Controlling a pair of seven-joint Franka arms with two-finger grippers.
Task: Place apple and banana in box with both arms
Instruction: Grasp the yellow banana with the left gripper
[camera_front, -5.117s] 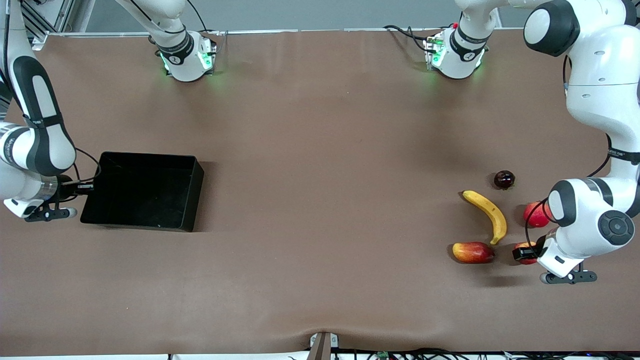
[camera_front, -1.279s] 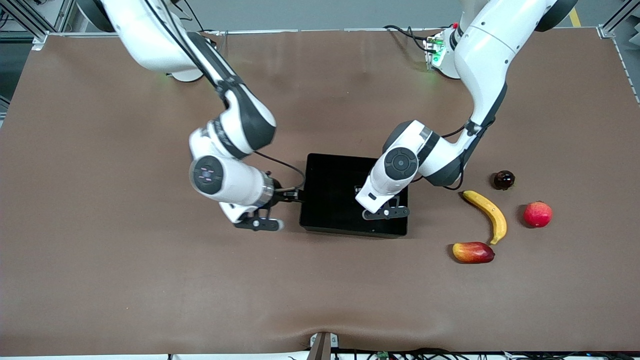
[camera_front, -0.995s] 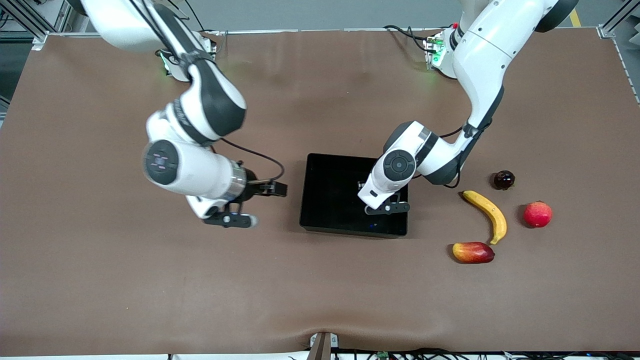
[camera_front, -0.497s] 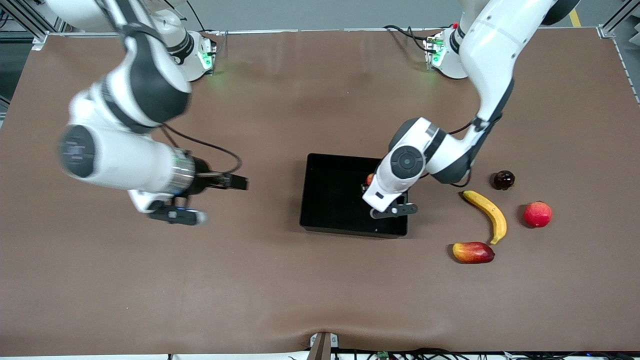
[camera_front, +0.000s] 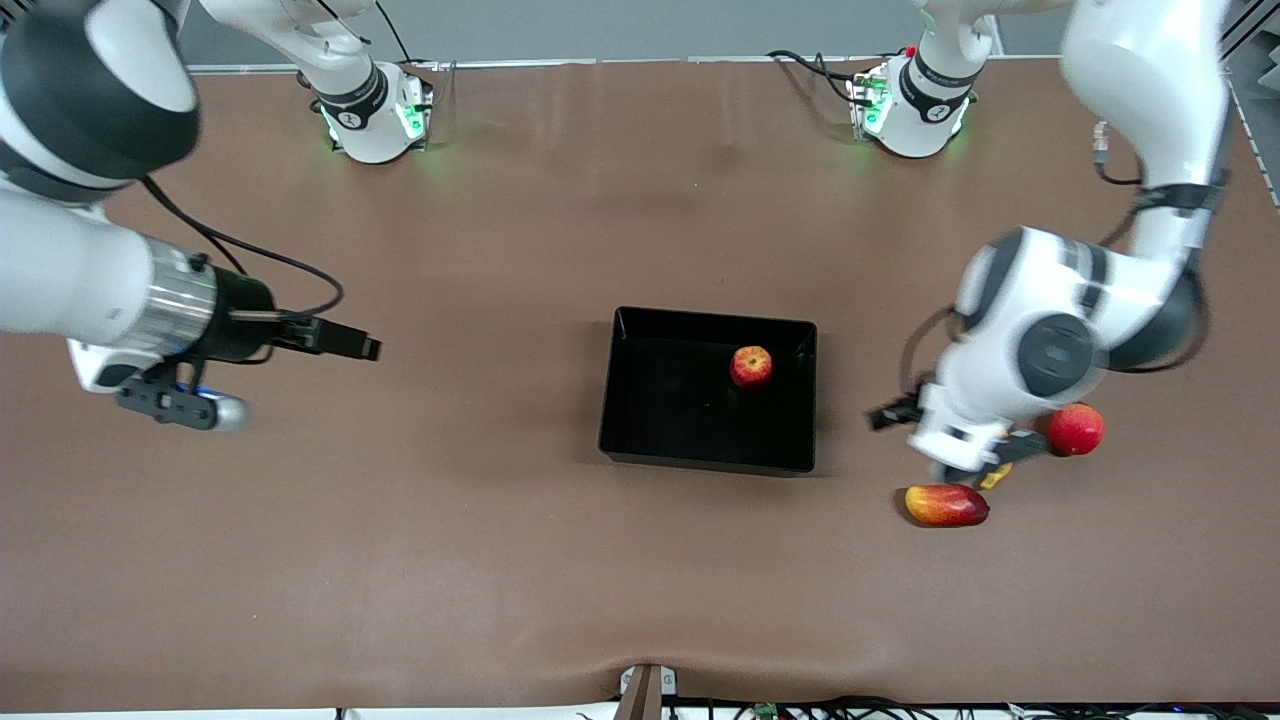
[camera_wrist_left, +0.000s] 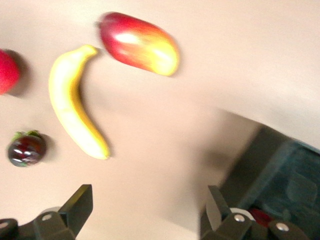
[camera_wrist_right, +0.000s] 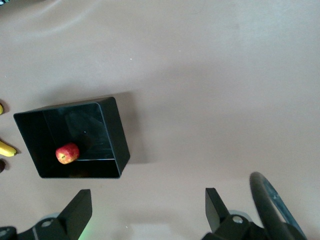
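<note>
In the front view you had the box sitting at the middle of the table with the apple lying inside it, in the part toward the left arm's end and farther from the camera. The left gripper hung over the fruit group at the left arm's end, and its body covered nearly all of the banana, leaving you only a yellow tip just above the oval red-yellow fruit. The plain red round fruit showed beside the wrist. The right gripper was up over bare table near the right arm's end, well apart from the box. From this view you could not judge how either pair of fingers stood.

The left wrist view gave you what the front view hid: the whole banana lying free on the table, one end beside the oval fruit, with a dark glossy fruit near its other end and the red round fruit at the edge. The left gripper's jaws were spread wide and held nothing.

The right wrist view showed you the box from above with the apple in it. The right gripper's jaws were wide and empty.
</note>
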